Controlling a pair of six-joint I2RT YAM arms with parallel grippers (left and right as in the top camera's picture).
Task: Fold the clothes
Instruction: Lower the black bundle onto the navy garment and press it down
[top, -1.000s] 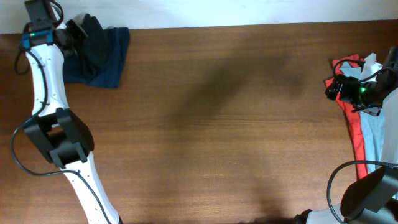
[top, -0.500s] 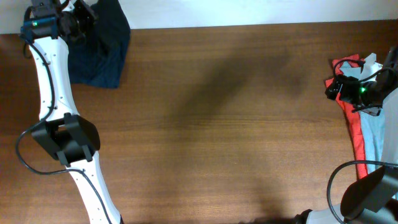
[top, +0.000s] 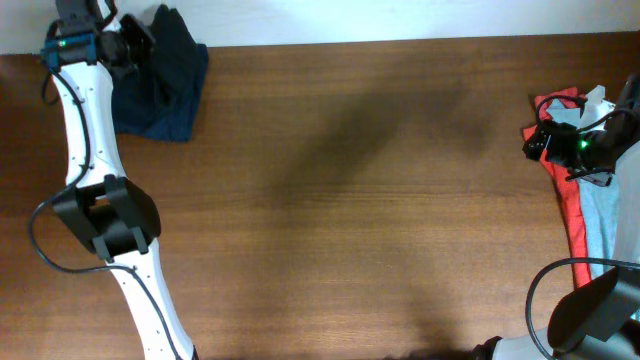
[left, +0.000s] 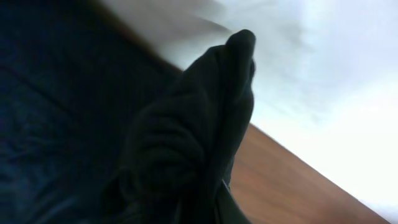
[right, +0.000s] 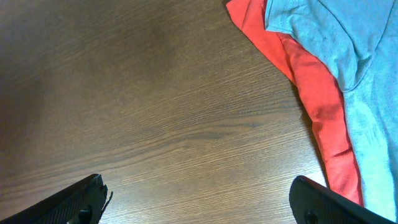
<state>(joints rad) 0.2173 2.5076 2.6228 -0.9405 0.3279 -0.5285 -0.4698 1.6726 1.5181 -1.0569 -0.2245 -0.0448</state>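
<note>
Black garment (top: 172, 38) is bunched in the left gripper (top: 138, 42), whose jaws are clenched on a fold of it. In the left wrist view the dark cloth rises straight ahead of the gripper in a thick crumpled ridge and hides the fingers themselves. Just beside and below that grip lies the navy garment (top: 158, 102), folded flat on the wooden table (top: 350, 200), touching the black cloth.

At the other side of the table, well apart from all this, the right gripper (top: 540, 142) hangs released above bare wood, its jaws spread wide and holding nothing. Its two fingertips (right: 81, 200) show at the lower corners of the right wrist view. Ahead of it and off to one side lies the red garment (right: 314, 99), and the light grey-blue garment (right: 348, 43) lies partly on top of the red one, neither touched by the fingers.
</note>
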